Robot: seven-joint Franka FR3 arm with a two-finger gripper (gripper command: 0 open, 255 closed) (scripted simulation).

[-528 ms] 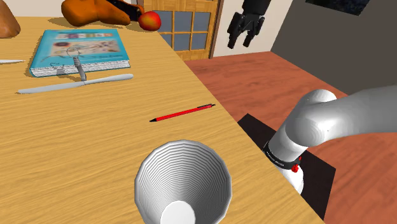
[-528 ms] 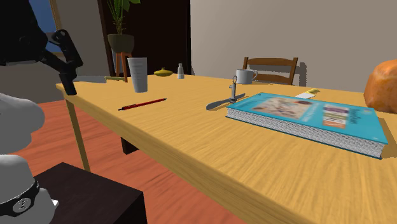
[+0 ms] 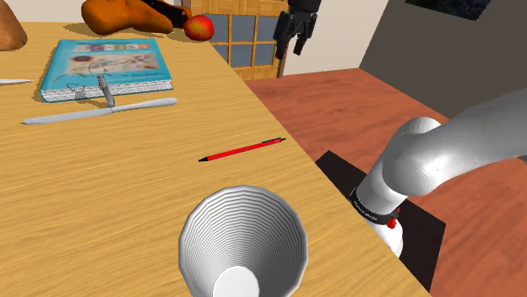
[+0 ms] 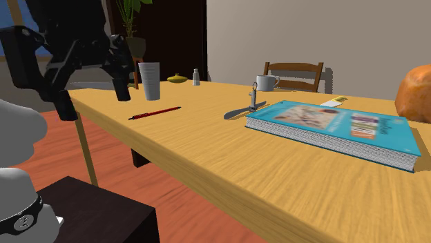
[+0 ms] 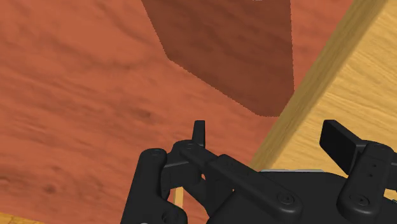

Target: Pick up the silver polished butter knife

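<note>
Your gripper (image 3: pixel 290 44) has swung toward the table (image 3: pixel 101 186) edge — fingers spread wide, empty — well apart from the butter knife (image 3: pixel 101 111).

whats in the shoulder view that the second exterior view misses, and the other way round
The shoulder view adds a red apple and wood-framed glass panes. The second exterior view adds a mug, a chair, a small bottle and a potted plant. Both share the silver butter knife, the blue book, the red pen, the ribbed cup and the open gripper.
</note>
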